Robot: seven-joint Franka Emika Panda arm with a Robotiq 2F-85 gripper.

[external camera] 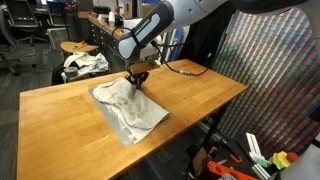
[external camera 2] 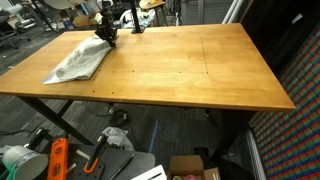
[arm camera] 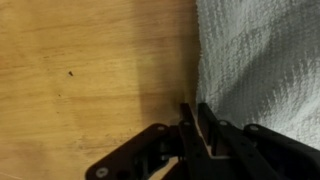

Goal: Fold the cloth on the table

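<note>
The arm (external camera: 160, 28) is showing round white segments, with a dark band at the joint above the fingers (arm camera: 210, 125). The fingers are looking black and slim, and black linkage bars (arm camera: 135, 158) are spreading out behind them.

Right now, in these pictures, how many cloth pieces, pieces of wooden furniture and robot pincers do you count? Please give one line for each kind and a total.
Cloth pieces: 2 (the cloth, a fabric bundle)
Wooden furniture: 2 (the table, a round stool)
Robot pincers: 1 (the pincer)
Total: 5
</note>
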